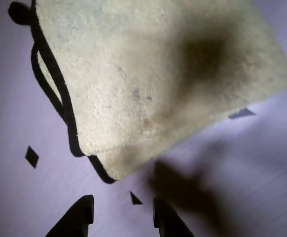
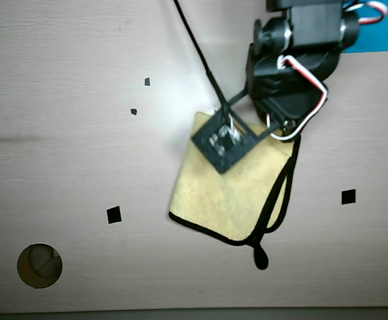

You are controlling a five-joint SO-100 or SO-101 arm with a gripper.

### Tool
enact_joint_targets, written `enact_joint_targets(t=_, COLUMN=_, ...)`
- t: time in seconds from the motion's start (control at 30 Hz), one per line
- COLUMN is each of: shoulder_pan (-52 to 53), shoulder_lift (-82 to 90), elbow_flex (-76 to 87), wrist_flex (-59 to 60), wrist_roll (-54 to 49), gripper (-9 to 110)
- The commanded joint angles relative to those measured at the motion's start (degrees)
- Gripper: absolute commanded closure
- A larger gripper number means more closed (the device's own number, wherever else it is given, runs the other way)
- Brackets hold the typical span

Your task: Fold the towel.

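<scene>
Partly, the folded towel (image 2: 231, 200) was hidden by the arm overhead; the gripper (image 1: 123, 212) was seen spread apart, empty, above the table (image 2: 61, 67).

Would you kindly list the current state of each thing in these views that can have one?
towel: lying on the table, folded over so two layers show at its corner in the wrist view; black loop sticks out flat at one corner.
gripper: open, empty, its fingertips apart over the bare table beside the towel's corner.
table: flat, carrying small black markers and a round hole near one corner in the overhead view.
</scene>
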Motion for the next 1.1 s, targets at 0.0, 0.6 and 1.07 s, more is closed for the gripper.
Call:
enact_joint_targets(t=0.0, shoulder_pan=-0.6, shoulder_lift=2.7, elbow_flex=0.6, wrist_flex=0.4, wrist_roll=5.8, gripper=95)
enact_joint_targets(t=0.6, shoulder_pan=0.8, shoulder_lift=-17.6, elbow_flex=-17.1, wrist_flex=-4.8, wrist_roll=42.6, gripper=98)
enact_joint_targets(t=1.07, shoulder_pan=-4.1, shoulder_lift=-24.3, elbow_flex=-20.8, wrist_flex=-9.7, wrist_roll=51.4, gripper=83)
